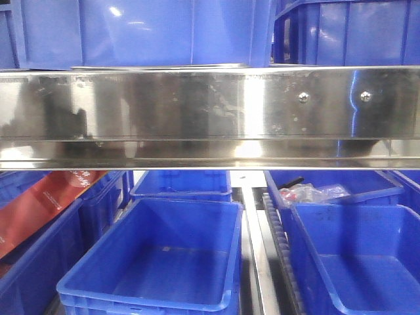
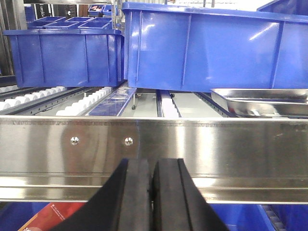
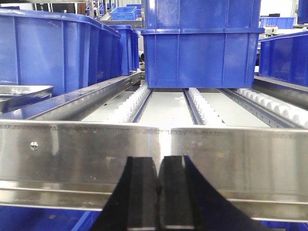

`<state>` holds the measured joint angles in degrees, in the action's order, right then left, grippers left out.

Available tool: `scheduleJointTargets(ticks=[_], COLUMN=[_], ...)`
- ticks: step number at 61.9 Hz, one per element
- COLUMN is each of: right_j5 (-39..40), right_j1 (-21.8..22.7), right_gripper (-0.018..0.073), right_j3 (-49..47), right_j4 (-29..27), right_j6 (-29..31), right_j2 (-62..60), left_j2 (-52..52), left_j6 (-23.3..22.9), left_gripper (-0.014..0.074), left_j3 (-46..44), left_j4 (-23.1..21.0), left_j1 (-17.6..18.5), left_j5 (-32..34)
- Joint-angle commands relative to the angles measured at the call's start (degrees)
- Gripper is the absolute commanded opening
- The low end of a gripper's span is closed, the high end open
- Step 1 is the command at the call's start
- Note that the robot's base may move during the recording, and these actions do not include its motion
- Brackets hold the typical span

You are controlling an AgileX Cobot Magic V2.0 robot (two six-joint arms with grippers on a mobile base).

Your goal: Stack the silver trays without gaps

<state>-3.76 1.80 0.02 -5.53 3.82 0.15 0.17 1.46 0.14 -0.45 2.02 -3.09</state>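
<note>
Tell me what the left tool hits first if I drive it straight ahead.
Probably the steel shelf rail: the left tool, shut, points squarely at its face. The silver trays lie beyond the rail and off to the right, not in that line. Depth is unclear.

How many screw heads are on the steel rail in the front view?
2: one screw head right of centre, another further right, on the rail. None seems hidden.
</note>
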Motion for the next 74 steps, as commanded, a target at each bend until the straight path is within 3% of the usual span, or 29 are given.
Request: scheduleJointTargets(ticks=[1, 22, 26, 28, 33, 37, 43, 65, 74], right_j5=[1.9, 27.5, 30.2, 28.2, 16.7, 6.4, -4.2, -28.4, -24.5], right_j1=[0.2, 0.2, 0.2, 0.2, 0.2, 0.2, 0.2, 0.2, 0.2], right_gripper=[-0.0078, -0.0078, -0.0078, -0.0078, -0.0078, -0.0078, -0.0078, -0.0078, -0.0078], right_j3=[0.0, 0.0, 0.0, -0.2, -5.0, -9.3, -16.3, -35.6, -38.6], right_j4=[0.5, 0.4, 0.4, 0.4, 0.4, 0.4, -1.5, -1.7, -1.9], right_j6=[0.4, -0.1, -3.1, -5.4, -9.4, -10.1, -10.2, -10.2, -10.2], right_j2=[-0.2, -0.2, -0.2, -0.2, -0.2, -0.2, -0.2, 18.1, 23.7], left_j2=[-0.2, -0.2, -0.2, -0.2, -0.2, -0.2, 2.8, 20.5, 23.1], left_j6=[0.0, -0.1, -1.5, -2.1, -2.2, -2.0, -2.0, -2.0, -2.0], left_gripper=[-0.0017, -0.0017, -0.0017, -0.0017, -0.0017, -0.0017, -0.0017, -0.0017, -0.0017], left_j3=[-0.1, -0.1, -0.3, -1.6, -7.6, -11.5, -16.3, -30.4, -32.3], left_j4=[-0.3, -0.5, -2.3, -4.2, -10.4, -10.3, -9.8, -9.9, -13.9], left_j1=[-0.1, -0.1, -0.1, -0.1, -0.1, -0.1, -0.1, -0.1, -0.1], left_j5=[2.7, 26.0, 24.6, 21.3, 5.2, -2.9, -9.8, -19.0, -9.4])
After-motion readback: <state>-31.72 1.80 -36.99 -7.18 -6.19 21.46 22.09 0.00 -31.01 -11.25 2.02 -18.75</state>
